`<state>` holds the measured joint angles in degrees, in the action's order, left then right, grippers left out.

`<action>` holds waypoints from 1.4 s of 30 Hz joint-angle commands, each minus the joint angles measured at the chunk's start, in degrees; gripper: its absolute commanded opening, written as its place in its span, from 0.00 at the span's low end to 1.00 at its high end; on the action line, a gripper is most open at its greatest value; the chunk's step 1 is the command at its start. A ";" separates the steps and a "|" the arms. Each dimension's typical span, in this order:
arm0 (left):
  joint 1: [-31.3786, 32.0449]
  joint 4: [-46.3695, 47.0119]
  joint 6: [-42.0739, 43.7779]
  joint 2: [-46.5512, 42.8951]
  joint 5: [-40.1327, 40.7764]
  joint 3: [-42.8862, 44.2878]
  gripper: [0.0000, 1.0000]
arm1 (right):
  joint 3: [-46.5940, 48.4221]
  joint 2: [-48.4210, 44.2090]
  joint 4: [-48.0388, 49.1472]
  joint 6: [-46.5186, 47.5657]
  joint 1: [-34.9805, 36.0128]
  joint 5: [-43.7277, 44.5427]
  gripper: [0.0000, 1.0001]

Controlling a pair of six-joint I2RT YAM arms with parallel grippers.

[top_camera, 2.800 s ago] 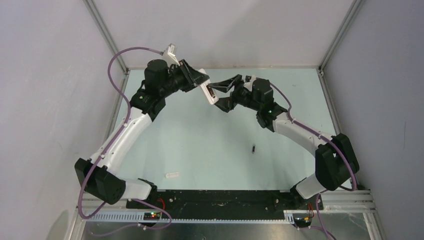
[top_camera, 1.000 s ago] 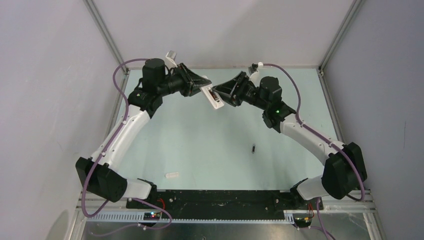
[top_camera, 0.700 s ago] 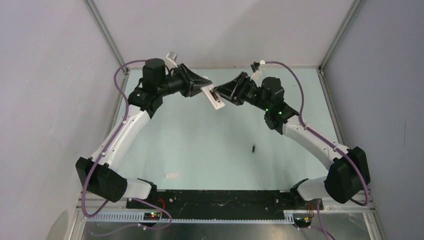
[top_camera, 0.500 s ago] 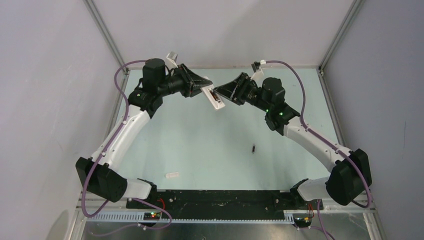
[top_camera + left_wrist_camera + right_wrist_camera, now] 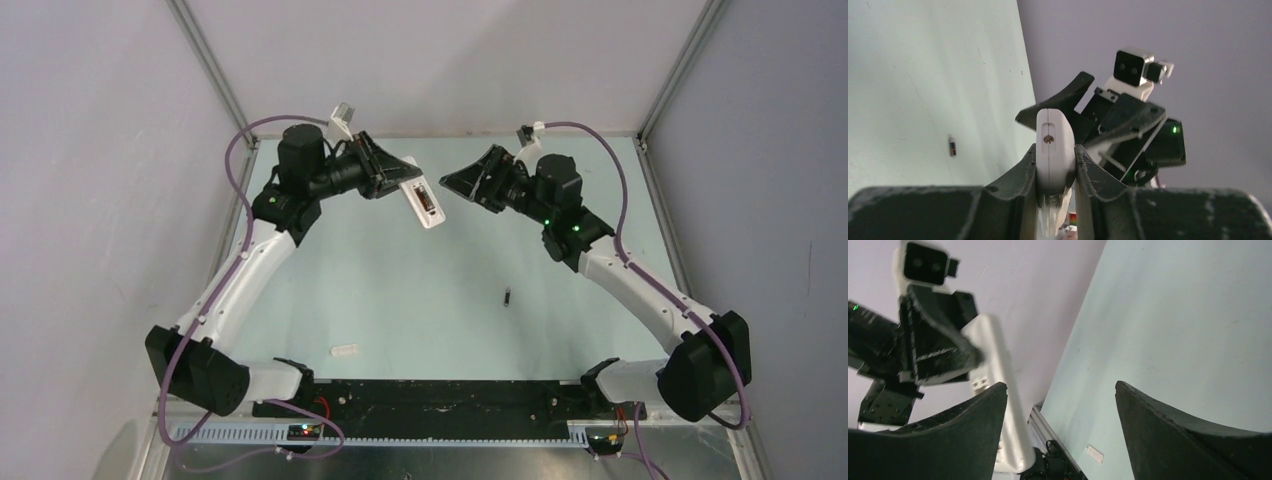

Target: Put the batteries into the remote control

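My left gripper [image 5: 403, 184] is shut on the white remote control [image 5: 421, 204] and holds it in the air over the far middle of the table, its brownish recess facing up. In the left wrist view the remote [image 5: 1053, 145] is pinched end-on between both fingers. My right gripper [image 5: 458, 181] is open and empty, a short gap to the right of the remote. In the right wrist view the remote [image 5: 998, 360] stands left of my spread jaws. One dark battery [image 5: 507, 297] lies on the table and also shows in the left wrist view [image 5: 952, 146]. I cannot tell whether the recess holds the other battery.
A small flat white cover strip [image 5: 343, 350] lies near the table's front left and shows in the right wrist view [image 5: 1094, 454]. Grey walls and metal frame posts close in the table [image 5: 400, 300] on three sides. The black base rail runs along the near edge.
My right gripper has drawn back to the right, away from the remote it was touching, and now stands open. My left gripper has shifted slightly toward the near edge with the remote.
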<state>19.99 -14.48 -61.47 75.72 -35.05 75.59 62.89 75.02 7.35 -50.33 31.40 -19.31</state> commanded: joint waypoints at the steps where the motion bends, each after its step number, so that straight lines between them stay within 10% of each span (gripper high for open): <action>1: -0.46 4.61 10.68 -4.83 -5.10 -0.29 0.00 | -0.16 -3.70 -1.39 0.55 -2.93 -1.78 0.85; 14: -0.39 4.67 29.09 -5.18 -21.91 -0.25 0.00 | -0.15 -6.81 0.70 18.57 -0.60 -19.92 0.85; 42: 3.42 4.66 31.39 -3.17 -26.00 2.20 0.01 | 1.71 0.80 9.86 19.76 5.79 -32.95 0.82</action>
<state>22.61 -11.66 -31.18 72.31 -60.42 75.02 62.59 74.59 14.33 -30.39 36.29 -49.15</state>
